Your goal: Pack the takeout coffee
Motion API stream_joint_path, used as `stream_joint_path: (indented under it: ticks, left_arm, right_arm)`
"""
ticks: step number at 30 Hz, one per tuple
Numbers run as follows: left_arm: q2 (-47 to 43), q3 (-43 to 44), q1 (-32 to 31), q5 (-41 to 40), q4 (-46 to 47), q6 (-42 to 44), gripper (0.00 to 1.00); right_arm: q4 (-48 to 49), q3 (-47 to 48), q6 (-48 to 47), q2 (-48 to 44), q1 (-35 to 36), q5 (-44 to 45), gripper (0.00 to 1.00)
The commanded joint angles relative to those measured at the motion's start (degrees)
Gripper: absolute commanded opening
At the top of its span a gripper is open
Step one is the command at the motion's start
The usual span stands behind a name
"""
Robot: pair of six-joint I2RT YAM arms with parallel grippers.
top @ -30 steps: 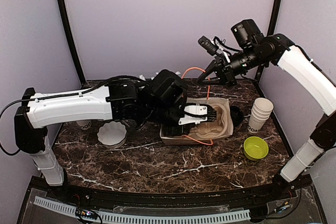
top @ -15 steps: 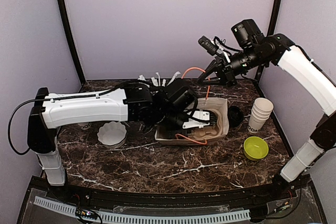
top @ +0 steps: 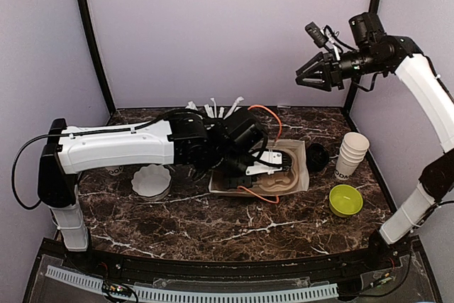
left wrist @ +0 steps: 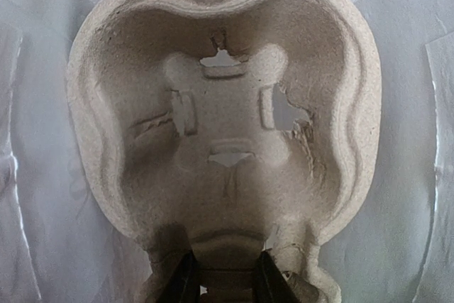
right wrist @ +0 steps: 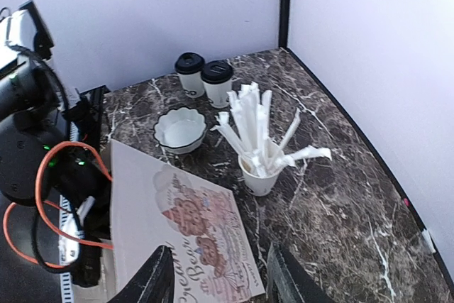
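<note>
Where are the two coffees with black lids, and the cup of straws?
back coffee cup (right wrist: 190, 76): right wrist view, upper white wall.
front coffee cup (right wrist: 218, 84): right wrist view, upper white wall.
straw cup (right wrist: 259, 179): right wrist view, white wall.

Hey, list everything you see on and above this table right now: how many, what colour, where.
lidded white paper coffee cups: two, white with black lids, by the left wall
fluted bowl: one, white, left, near those cups
paper cup of wrapped straws: one, white, back centre
moulded pulp cup carrier: one, beige, centre, inside the carton
printed carton: one, white, centre
round lid-like item: one, black, right of the carton
stack of lidless cups: one, white, right
small bowl: one, yellow-green, front right
left tool: shut on the carrier's edge
right tool: open, raised high
</note>
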Motion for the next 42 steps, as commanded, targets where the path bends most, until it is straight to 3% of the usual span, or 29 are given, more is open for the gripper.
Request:
stream_joint_path:
  ticks: [1, 12, 18, 31, 42]
  left_arm:
    - [-0.8, 1.4, -0.3, 0.1, -1.6, -0.7, 0.25]
    - [-1.3, 0.7, -0.3, -0.4, -1.4, -0.5, 0.26]
    - [-1.3, 0.8, -0.3, -0.6, -1.6, -0.5, 0.26]
    - [-1.8, 1.6, -0.3, -0.4, -3.2, -0.3, 0.26]
    - [-3.0, 3.8, -0.5, 1.3, -10.7, -4.3, 0.26]
  right_arm:
    - [8.0, -5.6, 2.0, 3.7, -2.6, 1.7, 0.45]
    - [16.5, -6.5, 8.7, 23.3, -3.4, 7.7, 0.38]
    - [14.9, -6.3, 9.5, 31.5, -2.8, 9.2, 0.35]
    - [11.9, -11.5, 4.8, 37.7, 3.0, 9.3, 0.33]
    - [-1.7, -9.4, -7.0, 42.1, 9.3, 1.4, 0.33]
